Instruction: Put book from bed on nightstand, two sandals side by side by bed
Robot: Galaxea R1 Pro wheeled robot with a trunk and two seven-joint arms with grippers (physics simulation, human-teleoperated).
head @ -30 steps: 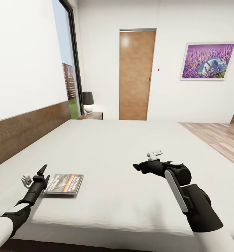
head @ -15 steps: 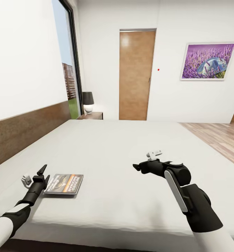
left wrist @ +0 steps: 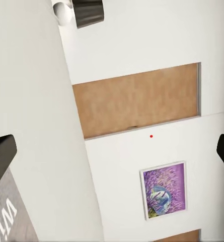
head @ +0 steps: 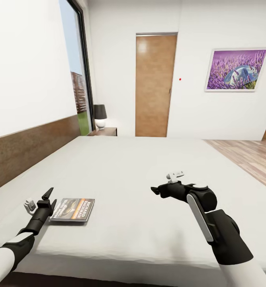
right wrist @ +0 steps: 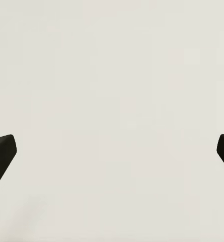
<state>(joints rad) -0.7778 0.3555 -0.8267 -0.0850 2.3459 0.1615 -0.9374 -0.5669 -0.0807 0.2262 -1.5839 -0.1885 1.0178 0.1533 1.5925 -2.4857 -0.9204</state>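
The book, a thin dark paperback with an orange band, lies flat on the off-white bed near its front left corner. My left gripper is open just left of the book, one finger raised and the other at the book's edge. A corner of the book sits beside one fingertip in the left wrist view. My right gripper hovers open over the bare mattress right of centre. A dark wood nightstand stands beyond the bed's far left corner. The sandals are out of view.
A black lamp stands on the nightstand. The brown headboard runs along the left wall towards a tall window. A wooden door and a lavender picture are on the far wall. Wood floor lies right of the bed.
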